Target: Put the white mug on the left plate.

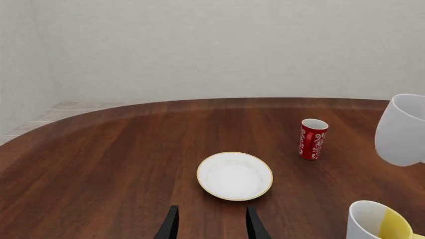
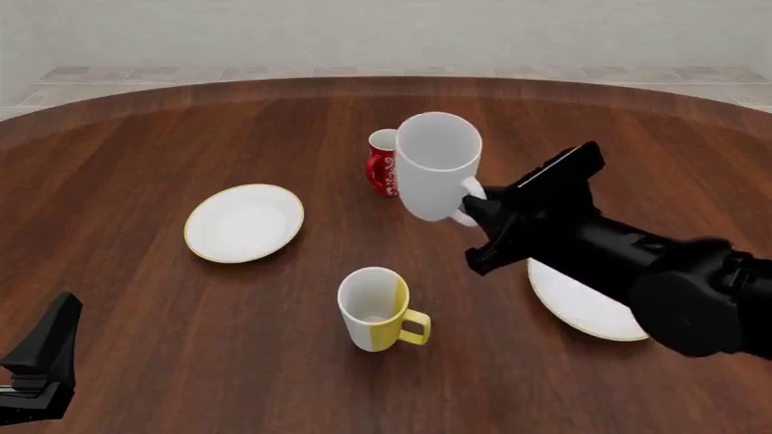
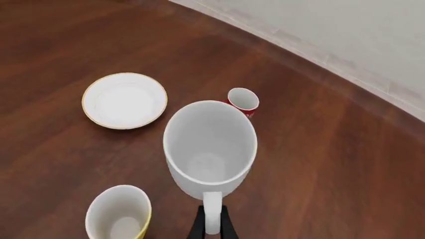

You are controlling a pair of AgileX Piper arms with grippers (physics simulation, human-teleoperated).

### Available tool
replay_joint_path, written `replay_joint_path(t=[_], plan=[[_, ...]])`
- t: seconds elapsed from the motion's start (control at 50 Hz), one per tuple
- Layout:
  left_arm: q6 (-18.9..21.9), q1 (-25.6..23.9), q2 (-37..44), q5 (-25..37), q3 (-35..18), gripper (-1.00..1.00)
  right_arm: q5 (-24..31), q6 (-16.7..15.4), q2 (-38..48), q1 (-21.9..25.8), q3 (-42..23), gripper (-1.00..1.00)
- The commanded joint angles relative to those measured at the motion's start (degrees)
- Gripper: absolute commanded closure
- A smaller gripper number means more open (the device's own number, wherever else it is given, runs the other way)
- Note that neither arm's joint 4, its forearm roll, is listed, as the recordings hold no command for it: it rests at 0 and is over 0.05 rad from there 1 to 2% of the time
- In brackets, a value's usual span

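Observation:
The white mug [image 2: 435,176] is tall and plain; my right gripper [image 2: 475,203] is shut on its loop handle and holds it in the air above the table's middle, tilted a little. It also shows in the right wrist view [image 3: 211,149], with the handle between the fingertips [image 3: 226,226], and in the left wrist view [image 1: 401,130]. The left plate [image 2: 244,222] lies empty on the table, left of the mug; it also shows in the wrist views [image 1: 234,176] [image 3: 124,100]. My left gripper [image 1: 210,226] is open and empty near the front left edge [image 2: 42,362].
A small red patterned mug [image 2: 382,164] stands just behind the held mug. A white-and-yellow mug [image 2: 376,310] stands in front, near the middle. The second plate [image 2: 579,303] lies at the right, partly under my right arm. The table's curved far edge [image 2: 386,81] meets a pale floor.

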Motion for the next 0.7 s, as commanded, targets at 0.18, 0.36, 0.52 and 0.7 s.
replay_joint_path(t=[0.18, 0.36, 0.52, 0.7], plan=[[0.0, 0.0, 0.0, 0.0, 0.0, -1.0, -0.17, 0.72, 5.01, 2.39, -5.5, 1.0], [0.0, 0.0, 0.0, 0.0, 0.0, -1.0, 0.46, 0.4, 6.76, 3.23, -8.39, 1.0], [0.0, 0.0, 0.0, 0.0, 0.0, -1.0, 0.62, 0.42, 9.06, 4.39, -10.75, 1.0], [0.0, 0.0, 0.0, 0.0, 0.0, -1.0, 0.77, 0.74, 11.81, 4.92, -13.39, 1.0]])
